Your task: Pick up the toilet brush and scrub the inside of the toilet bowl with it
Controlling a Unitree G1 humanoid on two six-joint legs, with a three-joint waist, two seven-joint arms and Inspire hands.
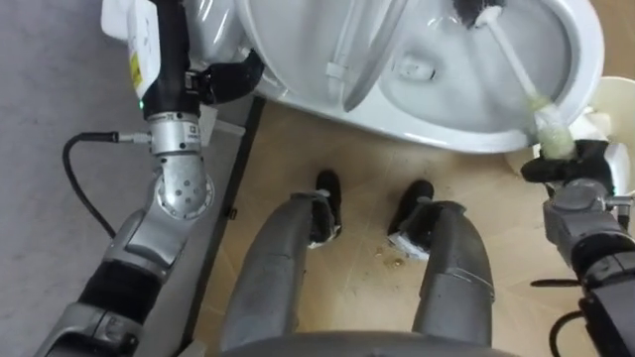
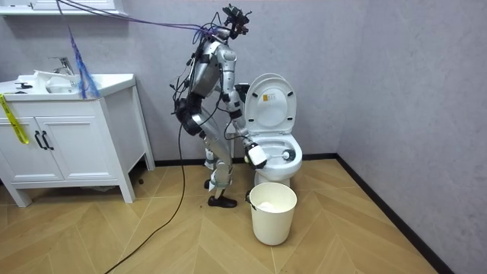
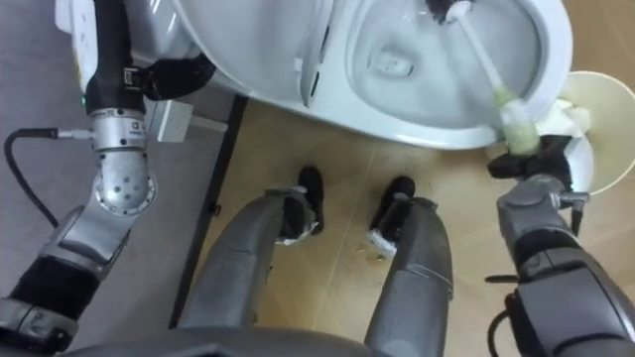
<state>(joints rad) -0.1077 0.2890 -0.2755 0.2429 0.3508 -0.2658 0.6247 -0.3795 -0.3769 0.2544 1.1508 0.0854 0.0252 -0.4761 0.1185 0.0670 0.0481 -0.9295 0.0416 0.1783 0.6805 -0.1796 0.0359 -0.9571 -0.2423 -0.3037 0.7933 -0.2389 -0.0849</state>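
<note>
The white toilet bowl [image 1: 588,55] lies open below me, with its lid [image 2: 270,103] raised. A toilet brush [image 1: 512,65] with a white stick reaches into the bowl, and its dark bristle head [image 1: 477,12] rests against the far inner wall. My right hand [image 1: 570,165] is at the bowl's right rim, its fingers curled round the brush's pale green grip [image 1: 552,139]. My left hand [image 1: 226,81] is by the cistern, beside the raised lid, with its fingers partly hidden. I stand close to the side of the toilet, leaning over it.
A cream waste bin [image 2: 272,210] stands on the wooden floor just right of the bowl, close beside my right hand. A white vanity cabinet [image 2: 68,144] with a sink stands at the room view's left. Grey walls enclose the toilet corner.
</note>
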